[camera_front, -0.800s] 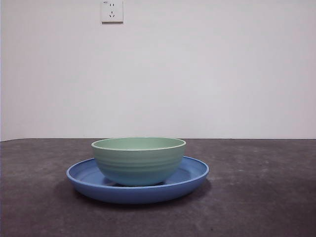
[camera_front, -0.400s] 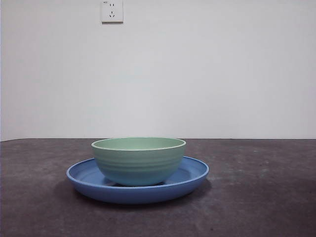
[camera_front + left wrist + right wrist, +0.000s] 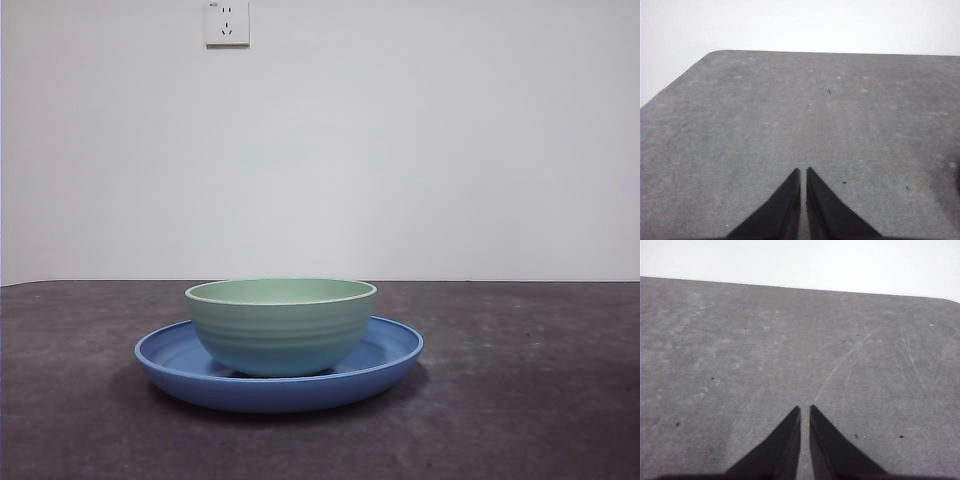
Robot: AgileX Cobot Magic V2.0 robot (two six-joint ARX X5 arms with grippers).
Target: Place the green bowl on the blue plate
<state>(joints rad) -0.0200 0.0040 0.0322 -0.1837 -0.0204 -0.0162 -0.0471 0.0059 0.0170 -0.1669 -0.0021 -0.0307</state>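
Front view: the green bowl stands upright inside the blue plate, its base resting on the plate's floor at about the plate's middle, with the plate's rim showing at left, right and front. The plate lies flat on the dark table. High on the white wall behind the plate is a socket. No arm shows near the plate, so the placing looks done and nothing seems left but for the arms to stay clear.

Left wrist view: the left gripper is clenched, its two black jaws drawn together to a thin slit with nothing between them. It hangs over bare table; neither plate nor bowl is in sight.

Right wrist view: the right gripper is likewise pinched together and empty, over scratched table, with the plate out of sight.
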